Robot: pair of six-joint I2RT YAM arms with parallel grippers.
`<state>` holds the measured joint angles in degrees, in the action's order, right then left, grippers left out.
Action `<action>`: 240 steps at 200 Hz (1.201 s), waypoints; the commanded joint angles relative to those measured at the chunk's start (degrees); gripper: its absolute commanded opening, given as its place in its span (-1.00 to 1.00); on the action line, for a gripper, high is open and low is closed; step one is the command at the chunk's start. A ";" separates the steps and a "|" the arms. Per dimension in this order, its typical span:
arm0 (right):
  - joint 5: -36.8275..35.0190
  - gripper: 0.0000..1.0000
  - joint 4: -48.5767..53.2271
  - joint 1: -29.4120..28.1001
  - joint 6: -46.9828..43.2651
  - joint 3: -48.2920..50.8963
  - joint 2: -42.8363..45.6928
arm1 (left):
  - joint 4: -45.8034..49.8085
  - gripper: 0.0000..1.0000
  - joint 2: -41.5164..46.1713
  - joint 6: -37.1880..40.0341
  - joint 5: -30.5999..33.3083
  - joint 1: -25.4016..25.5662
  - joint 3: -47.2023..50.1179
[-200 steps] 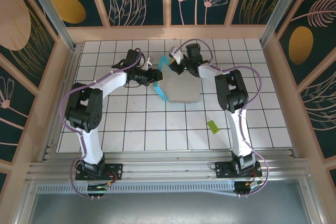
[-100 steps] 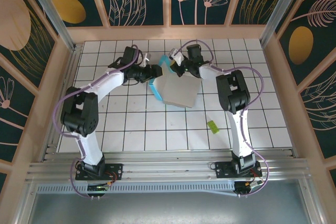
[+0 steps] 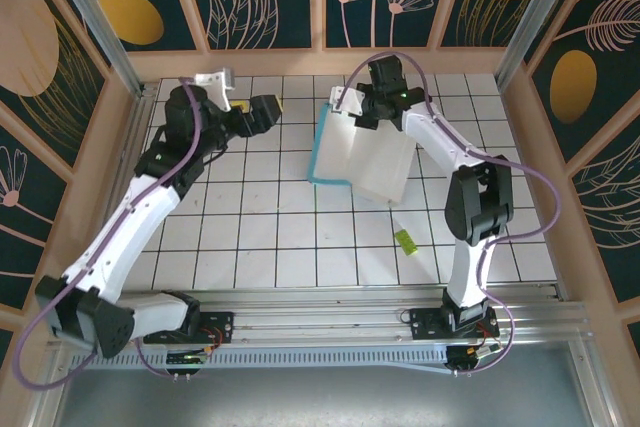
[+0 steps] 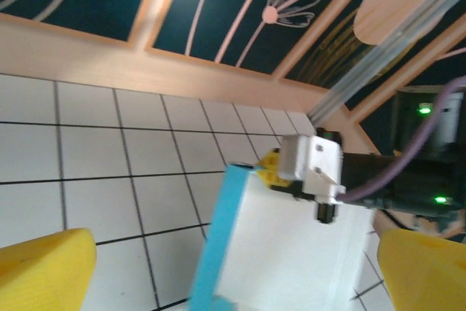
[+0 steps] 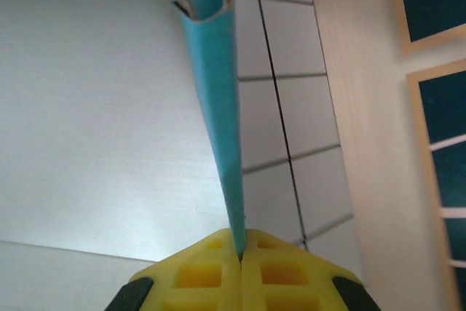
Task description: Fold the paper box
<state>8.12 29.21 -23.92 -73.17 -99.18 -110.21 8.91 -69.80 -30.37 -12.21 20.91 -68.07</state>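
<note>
The paper box (image 3: 365,159) is held up tilted over the tiled table, white face up, with a turquoise wall (image 3: 315,147) along its left side. My right gripper (image 3: 353,115) is shut on the box's far edge; the right wrist view shows its yellow fingers (image 5: 211,274) pinching a thin turquoise flap (image 5: 218,100) beside the white panel (image 5: 95,107). My left gripper (image 3: 268,107) hangs open about one tile left of the box, holding nothing. In the left wrist view its fingers (image 4: 44,274) stand wide apart, facing the box (image 4: 291,260) and the right gripper (image 4: 291,172).
A small lime-green strip (image 3: 405,240) lies on the tiles to the front right of the box. Wooden walls (image 3: 320,62) close off the table at the back and on both sides.
My left gripper has let go of the box, opened wide and drawn back to the left. The right gripper has carried the box to the right and turned it.
</note>
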 commanded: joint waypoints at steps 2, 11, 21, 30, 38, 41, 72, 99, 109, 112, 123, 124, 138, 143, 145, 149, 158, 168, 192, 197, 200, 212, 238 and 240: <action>-8.74 -1.00 13.92 -3.10 -15.56 -1.37 1.53 | -4.96 0.97 3.42 2.15 6.83 -0.50 5.95; -8.74 -1.00 13.92 -4.62 -17.61 -0.58 1.87 | -6.54 0.98 4.96 2.53 7.63 -0.52 8.02; -10.75 -1.00 12.78 -6.72 -18.88 0.31 1.45 | -7.91 0.98 6.38 2.90 8.37 -0.49 10.28; -12.64 -0.94 11.63 -8.95 -20.01 1.34 0.54 | -8.99 0.98 7.32 3.36 8.83 -0.52 11.93; -13.91 -0.87 9.66 -10.68 -21.17 2.67 -0.42 | -9.73 0.98 7.95 3.78 8.95 -0.50 13.91; -14.18 -0.85 8.47 -11.29 -21.53 3.46 -0.66 | -9.92 0.97 8.19 3.94 8.98 -0.51 14.38; -13.65 -0.68 -4.10 -17.16 -24.26 13.39 -1.43 | -10.49 0.97 9.95 7.29 8.91 -0.47 17.75; -11.54 -0.49 -7.06 -19.73 -20.74 15.75 0.37 | -11.25 0.97 12.14 12.57 7.38 -0.51 20.72; -9.86 -0.43 -6.86 -20.05 -18.41 16.35 2.18 | -11.21 0.98 12.66 14.63 6.45 -0.49 21.49; -9.46 -0.41 -6.74 -20.16 -17.55 16.52 2.80 | -11.05 0.98 12.75 15.29 6.13 -0.47 21.63; -9.26 -0.37 -6.45 -20.48 -12.73 17.27 5.11 | -10.18 0.97 12.77 17.44 4.91 -0.52 21.75; -9.26 -0.36 -6.45 -20.52 -12.19 17.35 5.32 | -10.11 0.97 12.72 17.58 4.82 -0.52 21.75; -6.73 -0.30 -6.74 -20.79 -3.94 19.42 8.69 | -8.90 0.96 12.05 19.50 3.45 -0.49 21.51; -6.08 -0.27 -6.98 -20.87 -0.73 20.45 10.05 | -8.47 0.95 11.70 20.07 2.75 -0.51 21.41; -5.85 -0.25 -7.22 -20.89 0.55 20.98 10.64 | -8.38 0.95 11.53 20.33 2.48 -0.52 21.28; -5.36 -0.23 -7.90 -20.98 3.26 22.13 11.85 | -8.07 0.94 11.18 20.78 1.90 -0.52 21.11; -4.88 -0.20 -10.25 -21.37 11.02 24.94 14.73 | -7.41 0.92 10.22 21.33 0.55 -0.49 20.71; -4.95 -0.18 -13.31 -21.90 22.49 27.63 18.06 | -6.46 0.90 8.97 22.34 -1.84 -0.51 20.18; -8.00 -0.16 -18.13 -22.02 57.58 33.28 26.16 | -4.48 0.84 5.08 24.02 -6.07 -0.16 19.82; -8.67 -0.16 -18.13 -22.04 64.64 34.62 28.15 | -3.81 0.82 3.88 24.15 -6.45 -0.08 19.47; -9.25 -0.16 -18.09 -22.04 68.98 35.52 29.32 | -3.36 0.81 3.11 24.12 -6.51 0.00 19.28; -12.09 -0.17 -17.27 -22.13 85.60 39.62 34.69 | -1.17 0.77 -0.84 24.01 -7.55 0.42 17.77; -13.94 -0.21 -10.83 -22.28 116.08 48.94 45.78 | 3.35 0.71 -10.88 22.58 -6.52 0.89 13.94; -13.57 -0.21 -10.47 -22.35 117.82 49.75 46.56 | 3.61 0.71 -11.65 22.73 -6.84 0.89 13.76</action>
<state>-2.55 13.80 -45.84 2.48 -56.77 -71.68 6.90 -74.32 -8.21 -16.75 21.41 -50.70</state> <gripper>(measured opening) 0.399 0.859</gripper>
